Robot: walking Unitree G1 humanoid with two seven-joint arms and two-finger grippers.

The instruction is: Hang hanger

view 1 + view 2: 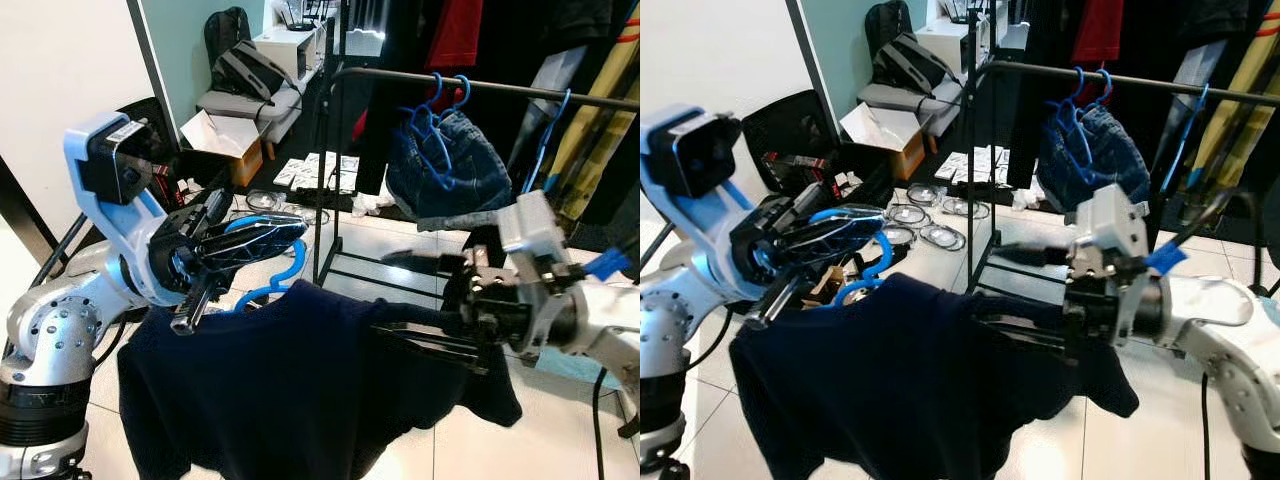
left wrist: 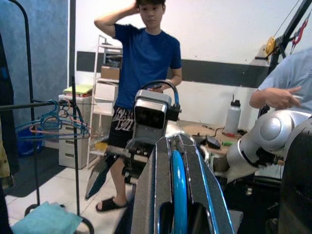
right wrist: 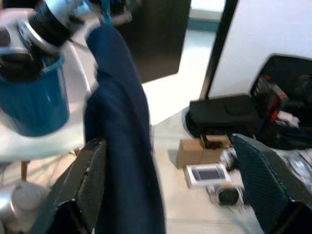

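Closest to the robot hangs one dark blue shirt [image 1: 300,390], spread wide between the two arms. It sits on one blue hanger [image 1: 282,272], and the hanger's hook curls up out of the shirt's neck.

The left pincer [image 1: 250,240] is closed on the blue hanger by its hook, so the hook is not free to catch the rail. In the left wrist view the blue hanger runs right between the two fingers [image 2: 146,195].

The right pincer [image 1: 425,300] is open. One finger lies on each side of the shirt's edge, with the cloth between them, not squeezed. I think it props that side up so the shirt does not slide off.

Farther back stands one black clothes rail [image 1: 480,88]. On it hang blue jeans [image 1: 445,165], held by two blue hooks. One more blue hanger [image 1: 548,140] hangs toward the rail's right end. The rail's left end is bare, so the shirt could go there.
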